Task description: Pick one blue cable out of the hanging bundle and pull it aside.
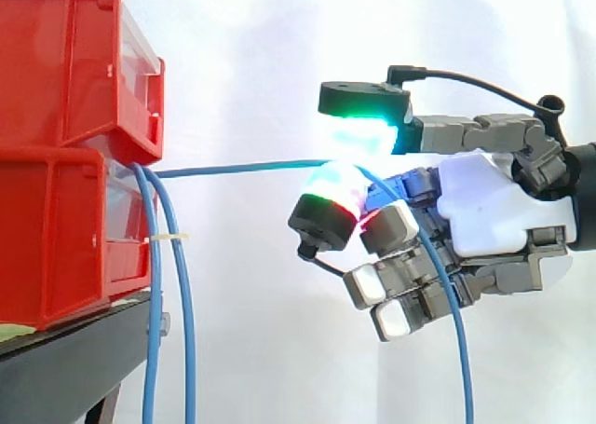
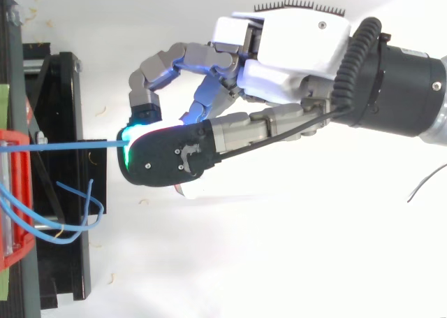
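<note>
- At 9 o'clock in my side view I see a red upper bin (image 1: pixel 65 61) stacked on a red lower bin (image 1: pixel 56 238).
- A black stand (image 1: pixel 65 368) carries them at 7 o'clock.
- A white curtain (image 1: pixel 261 70) hangs behind.
- From above, pale scraps (image 2: pixel 105 110) lie near 9 o'clock.

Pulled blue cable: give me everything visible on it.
Thin, smooth blue cable, a single strand. It leaves the red bins and runs taut, almost level, to the hand, whose glowing fingers pinch it. Past the pinch it arcs over and hangs slack in front of the palm.
</note>
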Controlling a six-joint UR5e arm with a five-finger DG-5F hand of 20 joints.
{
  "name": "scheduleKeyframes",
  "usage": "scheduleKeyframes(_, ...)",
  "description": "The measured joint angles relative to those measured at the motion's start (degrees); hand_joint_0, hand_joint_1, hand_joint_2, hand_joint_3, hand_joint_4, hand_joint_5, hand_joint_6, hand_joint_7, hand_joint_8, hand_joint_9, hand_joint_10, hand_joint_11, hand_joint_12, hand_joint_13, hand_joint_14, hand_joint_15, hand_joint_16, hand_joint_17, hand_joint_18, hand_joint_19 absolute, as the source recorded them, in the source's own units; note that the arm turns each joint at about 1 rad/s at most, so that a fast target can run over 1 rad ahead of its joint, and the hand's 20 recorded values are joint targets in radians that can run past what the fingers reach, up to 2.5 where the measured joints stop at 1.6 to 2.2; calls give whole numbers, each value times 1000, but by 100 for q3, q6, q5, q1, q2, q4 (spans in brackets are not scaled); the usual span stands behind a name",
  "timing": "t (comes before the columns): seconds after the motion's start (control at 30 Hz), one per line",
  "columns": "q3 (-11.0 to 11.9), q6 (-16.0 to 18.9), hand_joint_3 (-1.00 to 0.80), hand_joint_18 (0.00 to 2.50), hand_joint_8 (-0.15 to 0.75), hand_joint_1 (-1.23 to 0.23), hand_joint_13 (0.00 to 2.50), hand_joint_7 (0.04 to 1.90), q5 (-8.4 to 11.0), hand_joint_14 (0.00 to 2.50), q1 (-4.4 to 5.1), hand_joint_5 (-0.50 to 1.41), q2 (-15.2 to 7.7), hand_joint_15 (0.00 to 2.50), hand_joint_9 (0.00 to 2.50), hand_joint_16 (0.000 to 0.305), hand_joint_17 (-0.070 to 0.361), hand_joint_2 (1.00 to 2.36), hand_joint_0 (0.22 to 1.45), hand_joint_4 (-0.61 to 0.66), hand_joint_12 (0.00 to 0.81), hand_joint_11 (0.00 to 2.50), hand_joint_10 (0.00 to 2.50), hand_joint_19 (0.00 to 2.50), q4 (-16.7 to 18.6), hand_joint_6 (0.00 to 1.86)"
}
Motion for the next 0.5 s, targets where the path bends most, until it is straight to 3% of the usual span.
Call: scheduleKeyframes(0.5, -1, 0, 37, 927, 349, -833, 1039, 1358, 1, 22, 2, -117, 0, 678, 1301, 52, 117, 1009, 675, 61, 345, 932, 15, 542, 1, 953)
